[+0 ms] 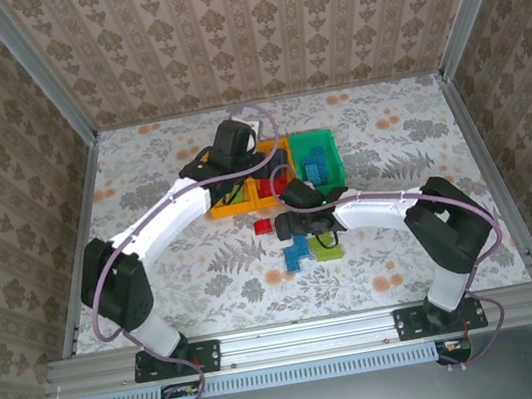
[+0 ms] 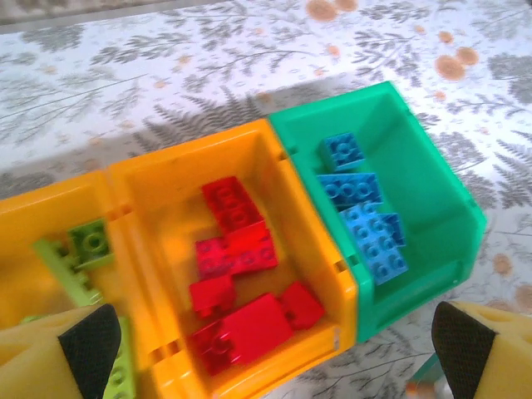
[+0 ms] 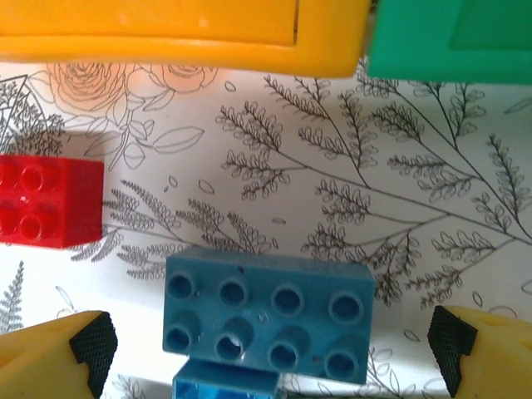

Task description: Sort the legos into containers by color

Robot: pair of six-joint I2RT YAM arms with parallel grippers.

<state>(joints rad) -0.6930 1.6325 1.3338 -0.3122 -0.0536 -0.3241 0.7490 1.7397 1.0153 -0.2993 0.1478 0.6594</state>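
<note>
Floral-print table (image 1: pixel 191 302), wallpapered walls (image 1: pixel 249 30) on 3 sides. 3 bins (image 2: pixel 432 191) stand toward the far edge. Both left gripper (image 2: pixel 278 345) and right gripper (image 3: pixel 270 349) are spread apart, grasping nothing.

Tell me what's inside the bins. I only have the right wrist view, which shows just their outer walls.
Observer: The green bin holds blue bricks only.
Operator: And the orange one beside it?
Observer: That middle orange bin holds red bricks only.
Operator: Left claw?
Observer: The left claw hovers open over the bins, with nothing between its fingers.
</note>
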